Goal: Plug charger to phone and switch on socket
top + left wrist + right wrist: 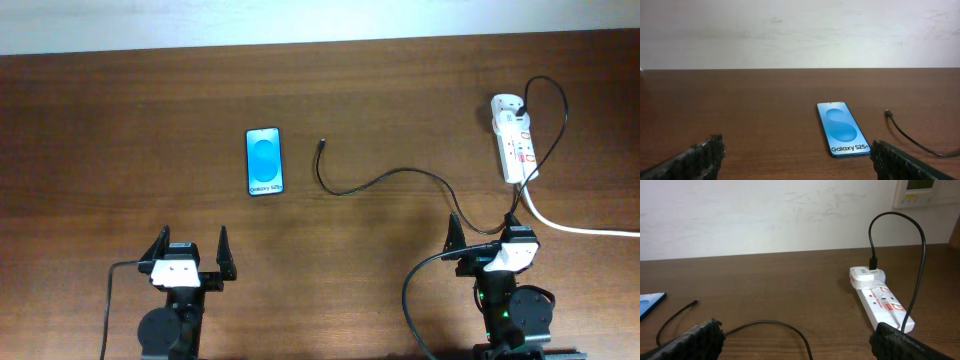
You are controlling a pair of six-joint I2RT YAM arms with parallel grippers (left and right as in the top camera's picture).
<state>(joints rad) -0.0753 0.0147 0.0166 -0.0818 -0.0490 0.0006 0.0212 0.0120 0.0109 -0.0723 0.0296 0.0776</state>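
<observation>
The phone [264,161] lies flat on the table, blue screen up; it also shows in the left wrist view [842,129]. The charger, a thin black cable [385,178], runs from the socket leftwards, its plug tip [321,143] lying free just right of the phone, apart from it. The tip shows in the left wrist view [888,113] and the right wrist view [695,301]. The socket [515,143], a white power strip with red markings, sits at the far right [879,298]. My left gripper [189,247] and right gripper [487,235] are open and empty near the front edge.
A thick white mains cord [580,228] leaves the socket toward the right edge. A white adapter [866,274] sits plugged in the socket's far end. A pale wall [800,30] runs behind the table.
</observation>
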